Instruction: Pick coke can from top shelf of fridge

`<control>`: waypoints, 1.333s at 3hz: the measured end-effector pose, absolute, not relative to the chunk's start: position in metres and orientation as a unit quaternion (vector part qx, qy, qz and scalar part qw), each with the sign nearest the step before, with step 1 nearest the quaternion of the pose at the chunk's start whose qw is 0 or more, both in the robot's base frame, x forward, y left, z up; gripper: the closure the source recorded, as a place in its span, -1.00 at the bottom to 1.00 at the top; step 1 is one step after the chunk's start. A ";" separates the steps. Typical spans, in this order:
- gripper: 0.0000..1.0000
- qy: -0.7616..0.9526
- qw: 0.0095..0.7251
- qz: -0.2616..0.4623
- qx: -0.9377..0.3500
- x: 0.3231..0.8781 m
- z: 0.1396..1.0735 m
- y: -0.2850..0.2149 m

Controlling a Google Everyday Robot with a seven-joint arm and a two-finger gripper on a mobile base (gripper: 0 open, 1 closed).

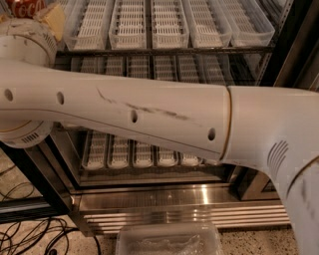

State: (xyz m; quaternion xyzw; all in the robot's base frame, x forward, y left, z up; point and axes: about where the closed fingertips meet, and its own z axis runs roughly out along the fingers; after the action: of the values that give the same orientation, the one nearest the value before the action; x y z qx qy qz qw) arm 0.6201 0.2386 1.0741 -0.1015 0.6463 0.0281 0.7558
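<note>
The coke can (24,7) is red with white script and shows only partly at the top left corner, at the left end of the top shelf (169,50) of the fridge (286,45). My gripper (49,20) shows as a yellowish part right beside the can, above my round white wrist (25,42). My thick white arm (149,119) crosses the whole view and hides the middle shelf. The top shelf's clear slotted lane trays (167,22) hold nothing that I can see.
A lower rack of clear trays (134,154) shows under my arm. The stainless steel base panel (174,201) runs below it. A clear plastic container (169,241) lies on the speckled floor in front. Black cables (30,234) lie at the bottom left.
</note>
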 end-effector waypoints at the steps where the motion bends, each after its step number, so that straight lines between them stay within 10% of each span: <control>1: -0.42 0.647 0.755 0.025 -0.099 0.625 1.074 0.236; 4: 0.89 0.657 0.747 0.040 -0.094 0.630 1.072 0.232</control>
State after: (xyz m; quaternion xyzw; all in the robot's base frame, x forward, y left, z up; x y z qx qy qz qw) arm 0.6302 0.2323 1.0722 -0.0942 0.6565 0.0395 0.7473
